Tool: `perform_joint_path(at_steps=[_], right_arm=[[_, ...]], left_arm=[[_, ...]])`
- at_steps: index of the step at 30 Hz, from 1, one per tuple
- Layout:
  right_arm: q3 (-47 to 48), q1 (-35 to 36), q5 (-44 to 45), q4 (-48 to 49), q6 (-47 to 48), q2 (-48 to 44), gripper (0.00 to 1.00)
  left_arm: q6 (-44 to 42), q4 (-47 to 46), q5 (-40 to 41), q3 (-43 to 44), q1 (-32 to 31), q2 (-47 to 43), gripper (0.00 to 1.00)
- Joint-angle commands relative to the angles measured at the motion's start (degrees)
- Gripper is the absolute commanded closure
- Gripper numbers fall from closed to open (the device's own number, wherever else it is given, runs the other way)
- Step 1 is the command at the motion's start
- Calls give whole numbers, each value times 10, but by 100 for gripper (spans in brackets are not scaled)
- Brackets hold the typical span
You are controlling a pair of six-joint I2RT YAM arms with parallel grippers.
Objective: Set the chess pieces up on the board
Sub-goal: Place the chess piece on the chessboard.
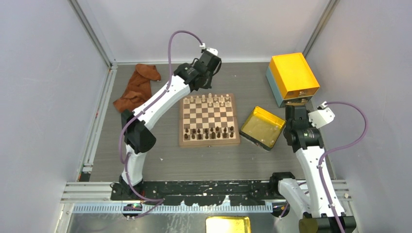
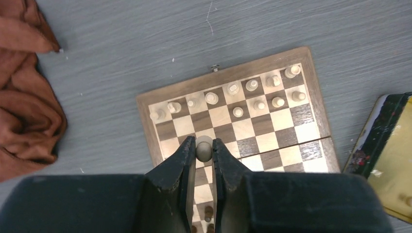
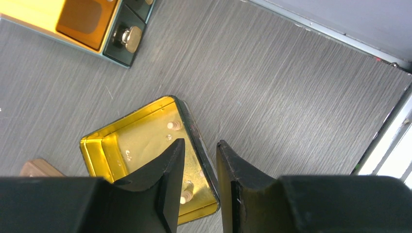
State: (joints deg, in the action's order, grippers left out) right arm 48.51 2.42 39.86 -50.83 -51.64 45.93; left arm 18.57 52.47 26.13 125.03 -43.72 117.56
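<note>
Cream chess pieces (image 1: pixel 210 100) stand in the two far rows of the board (image 1: pixel 209 142), a square wooden chessboard of light and dark squares with a plain brown border. The board lies at the middle of the grey surface (image 1: pixel 194 165). In the left wrist view the two cream rows (image 2: pixel 252 94) are not full; several squares toward the board's left side stand bare. Dark chessmen (image 1: pixel 209 132) fill the two near rows.

One more cream piece (image 2: pixel 203 148) is pinched by its rounded head between the left jaws, which are closed tight on it. It hangs above the far edge of the board (image 2: pixel 148 121), near the cream rows. Its foot touches no square. The left arm (image 1: pixel 160 99) reaches from the near edge across to the board's far side.

A shallow golden tray (image 1: pixel 262 128) sits just beside the board, between it and the right edge of the surface. In the right wrist view a few cream pieces (image 3: pixel 173 125) lie loose inside the tray (image 3: pixel 136 141). The right jaws hang above the tray's rim, partly apart, with nothing between them.

An orange-yellow box (image 1: pixel 293 75) stands near the far right corner. A crumpled brown cloth (image 1: pixel 138 87) lies toward the far left corner.
</note>
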Motion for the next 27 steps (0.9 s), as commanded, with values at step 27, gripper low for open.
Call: perform_joint_path(at_steps=[27], right_arm=[[49,40,20,-14,42,15,64]], left_arm=[[186,-87,-57,-190,28,-63,100]])
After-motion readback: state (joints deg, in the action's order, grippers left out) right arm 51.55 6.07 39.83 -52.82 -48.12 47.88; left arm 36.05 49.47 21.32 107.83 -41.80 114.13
